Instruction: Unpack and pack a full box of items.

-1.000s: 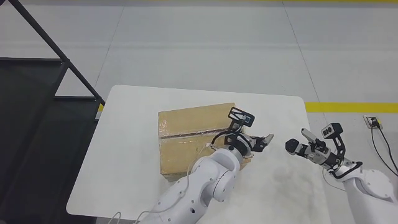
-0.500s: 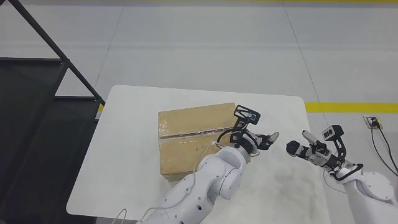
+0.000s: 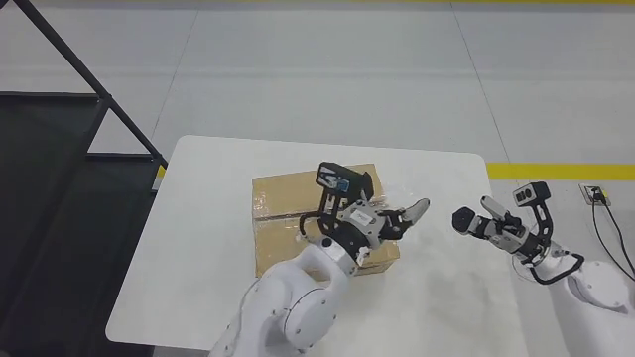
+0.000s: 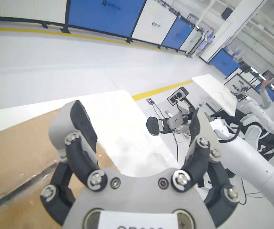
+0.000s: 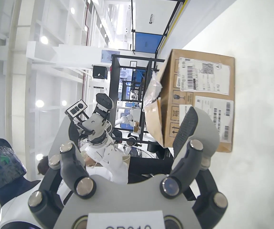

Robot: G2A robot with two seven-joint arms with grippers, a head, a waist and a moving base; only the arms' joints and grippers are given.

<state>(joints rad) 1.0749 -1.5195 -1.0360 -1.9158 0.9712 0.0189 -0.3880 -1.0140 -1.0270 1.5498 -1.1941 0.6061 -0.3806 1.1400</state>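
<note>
A taped brown cardboard box (image 3: 288, 203) lies in the middle of the white table (image 3: 208, 258). My left gripper (image 3: 395, 214) hangs open over the box's right end, nothing between its fingers. In the left wrist view the left gripper (image 4: 140, 125) straddles the box's corner (image 4: 15, 148), one pad above the cardboard. My right gripper (image 3: 474, 218) is open above the table's right part, a short way off the box. From the right wrist view, that gripper (image 5: 129, 129) faces the labelled end of the box (image 5: 199, 91), where clear tape (image 5: 152, 89) is torn and sticks up at the seam.
A black metal rack (image 3: 60, 109) stands off the table's left side. Bare table lies left of and in front of the box, and between the box and the right gripper (image 4: 165, 122). A second white table (image 4: 213, 84) stands farther off.
My left wrist has swung back over the box's top, with its fingers now pointing right past the box's end. The right gripper has risen slightly and stays open.
</note>
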